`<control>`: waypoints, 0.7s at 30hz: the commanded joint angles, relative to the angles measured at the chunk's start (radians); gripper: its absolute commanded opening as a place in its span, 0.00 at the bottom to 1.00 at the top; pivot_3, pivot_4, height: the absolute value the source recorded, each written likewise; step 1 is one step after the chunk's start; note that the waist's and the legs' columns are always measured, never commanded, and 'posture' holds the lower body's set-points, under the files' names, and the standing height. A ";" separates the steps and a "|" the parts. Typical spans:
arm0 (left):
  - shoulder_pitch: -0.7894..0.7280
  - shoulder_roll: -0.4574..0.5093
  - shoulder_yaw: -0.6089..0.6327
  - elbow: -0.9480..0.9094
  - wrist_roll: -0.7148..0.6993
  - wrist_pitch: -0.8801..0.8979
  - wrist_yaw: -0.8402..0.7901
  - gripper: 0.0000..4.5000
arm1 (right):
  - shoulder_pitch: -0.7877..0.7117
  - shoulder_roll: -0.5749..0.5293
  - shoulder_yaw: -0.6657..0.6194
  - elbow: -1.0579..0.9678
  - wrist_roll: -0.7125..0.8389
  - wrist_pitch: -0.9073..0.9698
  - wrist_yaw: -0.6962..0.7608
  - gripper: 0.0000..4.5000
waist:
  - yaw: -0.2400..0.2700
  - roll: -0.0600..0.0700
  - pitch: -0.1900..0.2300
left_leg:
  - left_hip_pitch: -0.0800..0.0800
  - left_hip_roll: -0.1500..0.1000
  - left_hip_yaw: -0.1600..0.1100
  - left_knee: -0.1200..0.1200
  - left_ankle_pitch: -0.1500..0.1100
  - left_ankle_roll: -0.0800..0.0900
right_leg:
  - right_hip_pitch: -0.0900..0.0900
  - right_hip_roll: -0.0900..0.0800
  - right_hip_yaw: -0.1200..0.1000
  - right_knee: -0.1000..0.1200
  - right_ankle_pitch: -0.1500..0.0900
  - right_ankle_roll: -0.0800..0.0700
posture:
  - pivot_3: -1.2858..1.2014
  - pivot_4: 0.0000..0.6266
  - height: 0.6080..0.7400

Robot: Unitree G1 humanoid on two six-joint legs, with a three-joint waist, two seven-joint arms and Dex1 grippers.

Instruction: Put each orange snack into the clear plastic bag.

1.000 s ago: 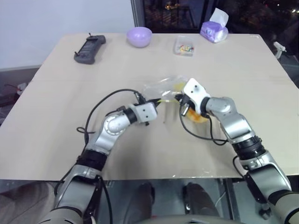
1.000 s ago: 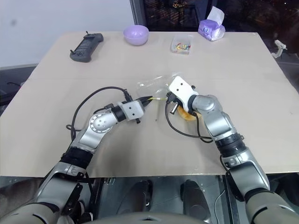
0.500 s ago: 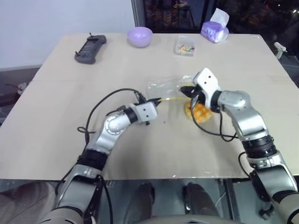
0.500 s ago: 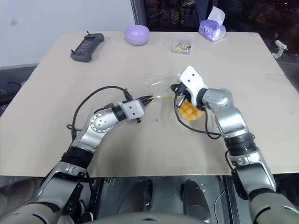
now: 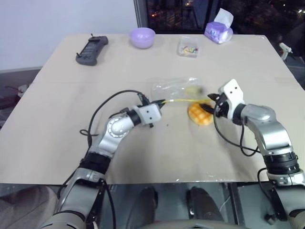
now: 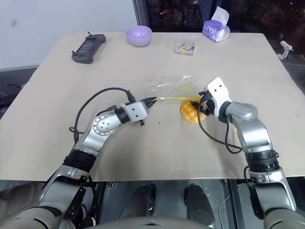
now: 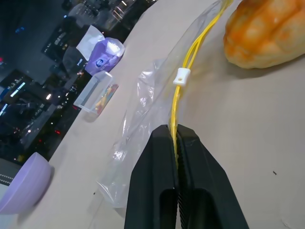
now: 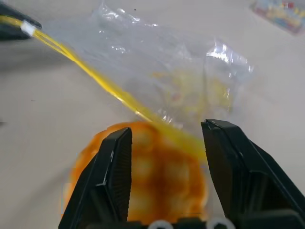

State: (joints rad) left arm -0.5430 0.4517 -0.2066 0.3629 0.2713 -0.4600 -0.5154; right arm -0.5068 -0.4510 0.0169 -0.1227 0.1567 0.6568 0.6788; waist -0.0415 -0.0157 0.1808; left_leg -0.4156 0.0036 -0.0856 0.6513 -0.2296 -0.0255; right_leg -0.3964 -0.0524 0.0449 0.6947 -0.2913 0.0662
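One orange snack (image 5: 200,114) with a grid-patterned top lies on the table, right against the yellow seal strip (image 7: 182,71) of the clear plastic bag (image 5: 175,88). It looks to be outside the bag. The bag lies flat and crinkled behind the strip. My left gripper (image 7: 175,129) is shut on the strip's near end and holds it taut. My right gripper (image 8: 167,131) is just right of the snack and open. Its fingers (image 8: 113,171) hover over the snack's right edge without closing on it. In the head views the right gripper (image 5: 212,104) is at the strip's far end.
At the table's far edge stand a lilac bowl (image 5: 142,37), a black handheld controller (image 5: 91,49), a small clear box of coloured bits (image 5: 188,47) and a purple tissue pack (image 5: 218,29). Black cables loop off both wrists.
My right gripper has moved right, away from the bag's mouth, rolled and opened. The snack it covered now lies in plain sight on the table. The left gripper has kept still.
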 commanded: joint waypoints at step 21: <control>-0.010 -0.032 0.003 -0.044 -0.005 0.013 0.016 0.00 | -0.114 0.206 0.117 -0.055 0.024 0.051 -0.197 0.57 | 0.000 0.000 0.000 | 0.000 0.000 0.000 0.000 0.000 0.000 | 0.000 0.000 0.000 0.000 0.000 0.000 | 0.52 0.24 1.00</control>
State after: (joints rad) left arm -0.5443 0.4204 -0.2071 0.3627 0.2719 -0.4455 -0.5136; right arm -0.5988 -0.2446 0.1327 -0.1588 0.1832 0.7353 0.4868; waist -0.0418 -0.0156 0.1808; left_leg -0.4155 0.0035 -0.0859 0.6513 -0.2296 -0.0255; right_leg -0.3965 -0.0523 0.0444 0.6948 -0.2913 0.0662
